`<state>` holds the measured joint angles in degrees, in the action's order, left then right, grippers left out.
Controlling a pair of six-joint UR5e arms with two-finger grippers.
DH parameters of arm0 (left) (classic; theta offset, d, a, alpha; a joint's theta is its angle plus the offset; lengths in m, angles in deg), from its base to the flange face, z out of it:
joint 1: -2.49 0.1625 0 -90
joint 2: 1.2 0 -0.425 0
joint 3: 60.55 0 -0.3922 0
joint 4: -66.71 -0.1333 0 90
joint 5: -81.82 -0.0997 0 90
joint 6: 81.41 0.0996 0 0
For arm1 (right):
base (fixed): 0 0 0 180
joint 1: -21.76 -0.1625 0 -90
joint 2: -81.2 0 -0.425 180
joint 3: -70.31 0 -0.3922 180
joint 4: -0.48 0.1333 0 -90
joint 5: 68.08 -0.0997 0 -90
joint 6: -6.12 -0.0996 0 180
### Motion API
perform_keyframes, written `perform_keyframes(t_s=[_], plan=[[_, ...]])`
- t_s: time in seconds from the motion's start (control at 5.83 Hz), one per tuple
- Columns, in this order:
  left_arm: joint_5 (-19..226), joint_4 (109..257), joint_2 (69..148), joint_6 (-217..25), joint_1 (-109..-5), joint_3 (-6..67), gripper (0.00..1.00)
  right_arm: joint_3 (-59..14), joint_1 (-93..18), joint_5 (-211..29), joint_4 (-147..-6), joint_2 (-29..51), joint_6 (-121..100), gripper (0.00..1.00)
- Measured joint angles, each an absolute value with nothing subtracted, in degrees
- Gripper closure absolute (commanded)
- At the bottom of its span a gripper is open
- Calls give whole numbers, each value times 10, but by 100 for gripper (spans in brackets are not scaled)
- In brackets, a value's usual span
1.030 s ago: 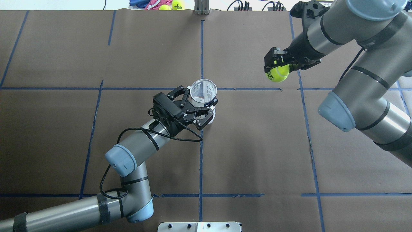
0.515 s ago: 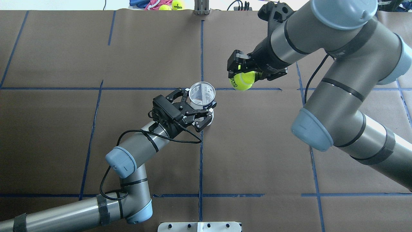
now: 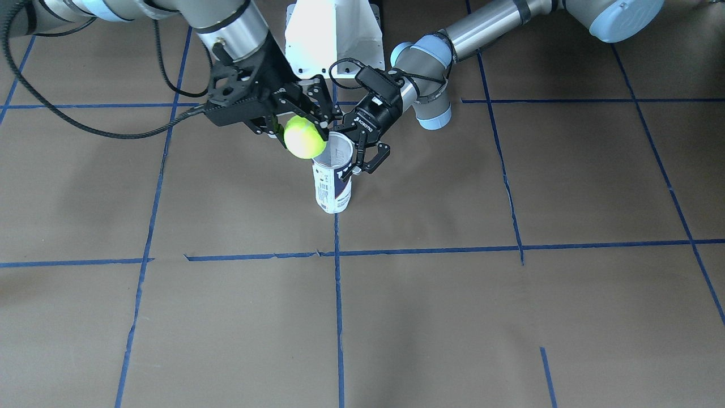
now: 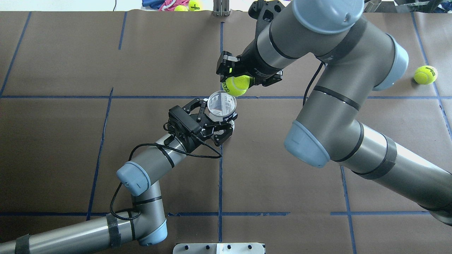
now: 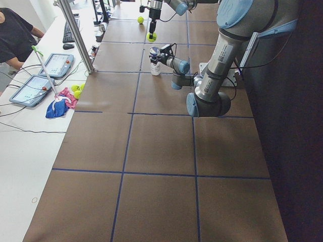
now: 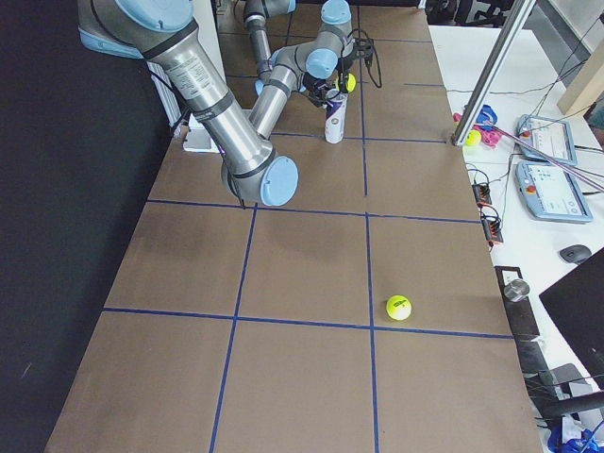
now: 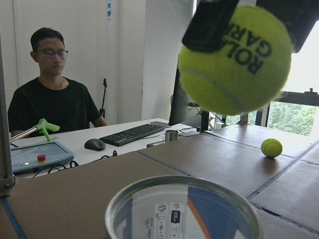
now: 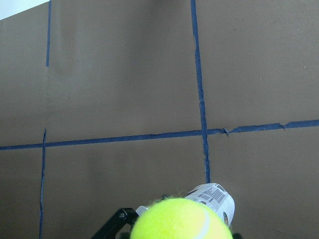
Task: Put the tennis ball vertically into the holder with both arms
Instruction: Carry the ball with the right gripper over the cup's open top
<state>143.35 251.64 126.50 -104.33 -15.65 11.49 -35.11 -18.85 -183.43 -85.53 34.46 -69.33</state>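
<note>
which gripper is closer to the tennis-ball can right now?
Left. The left gripper is clamped around the tennis-ball can just below its rim. The right gripper holds the tennis ball above and slightly to one side of the rim, clear of the can.

The tennis ball [image 8: 182,221] is being cropped by the right wrist view's bottom edge, hiding most of the holder [image 8: 214,195].

Both arms grey metal tubes, light-blue joint caps [image 4: 132,178]: left arm [image 4: 155,158], right arm [image 4: 328,120]. Black strap bands [image 4: 113,229] lower left. Black cable [image 4: 141,145] loops at left wrist. White pedestal base [image 3: 331,34] top centre.
</note>
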Motion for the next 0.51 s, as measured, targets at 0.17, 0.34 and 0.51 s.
perform_keyframes(t_s=[0.17,0.34,0.51], plan=[[1433,2516,1265,-1043,-156,115,16,-343,-177,-1820,-855,353,-697,88],[1433,2516,1266,-1043,-156,115,16,-337,-164,-1805,-855,357,-698,52],[1433,2516,1266,-1043,-156,115,16,-334,-155,-1796,-855,359,-698,25]])
